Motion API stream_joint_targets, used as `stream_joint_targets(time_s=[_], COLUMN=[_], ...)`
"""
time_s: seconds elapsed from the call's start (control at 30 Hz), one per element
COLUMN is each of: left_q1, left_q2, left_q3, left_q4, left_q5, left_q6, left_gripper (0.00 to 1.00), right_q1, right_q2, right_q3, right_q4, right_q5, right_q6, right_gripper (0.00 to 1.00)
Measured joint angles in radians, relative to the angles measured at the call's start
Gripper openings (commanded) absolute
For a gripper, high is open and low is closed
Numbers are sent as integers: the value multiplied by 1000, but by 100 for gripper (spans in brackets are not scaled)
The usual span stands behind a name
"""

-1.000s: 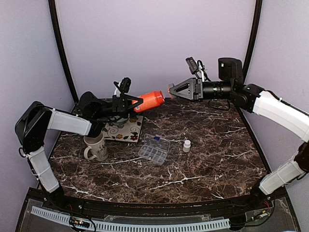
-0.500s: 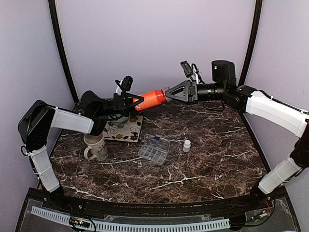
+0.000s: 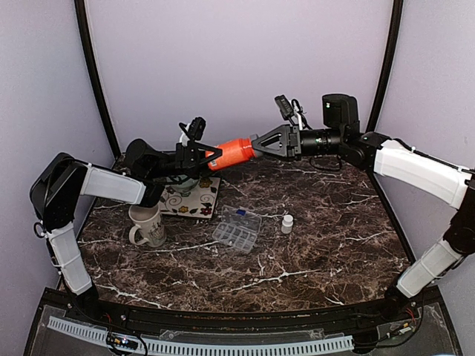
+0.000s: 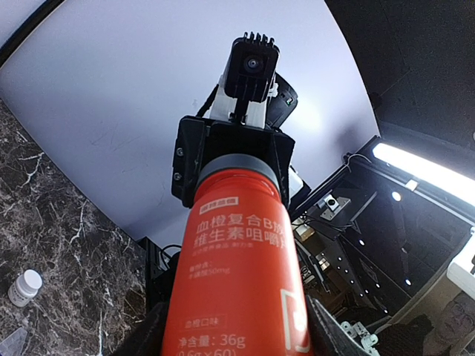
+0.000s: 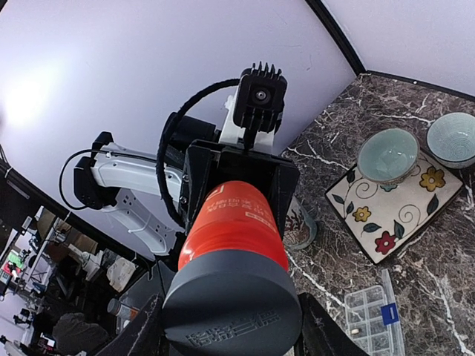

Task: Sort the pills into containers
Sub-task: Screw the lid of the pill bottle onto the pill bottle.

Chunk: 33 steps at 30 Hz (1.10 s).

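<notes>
my left fingers (image 3: pixel 210 154) pinch the level bottle (image 3: pixel 236 150) by its base, cap (image 5: pixel 231 315) gripped between my right fingers (image 3: pixel 261 142).

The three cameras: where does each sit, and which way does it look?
Top external: fixed above, behind the arm bases; looks down on the marble table, left arm, right arm and organiser box.
Left wrist: on the left arm; looks along the left jaws, up the orange bottle they hold.
Right wrist: on the right arm; looks past the right jaws, over the grey cap, towards the bowls.
Shared: both wrist views show the bottle, opposite ends.
</notes>
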State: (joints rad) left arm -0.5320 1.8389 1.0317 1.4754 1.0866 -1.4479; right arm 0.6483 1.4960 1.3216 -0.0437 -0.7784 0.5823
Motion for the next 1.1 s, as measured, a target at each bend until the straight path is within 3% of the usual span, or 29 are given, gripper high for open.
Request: stream_joint_targets(time_s=[1.1], left_q1=[0], left_q2=[19], left_q3=[35], left_q4=[18], left_q5=[16], left_q6=[-15], left_gripper=[4], right_q1=[18], right_q2=[37], right_q3=[13], right_q4=[61], right_q5=[0], right_q6=[26], right_gripper=[35])
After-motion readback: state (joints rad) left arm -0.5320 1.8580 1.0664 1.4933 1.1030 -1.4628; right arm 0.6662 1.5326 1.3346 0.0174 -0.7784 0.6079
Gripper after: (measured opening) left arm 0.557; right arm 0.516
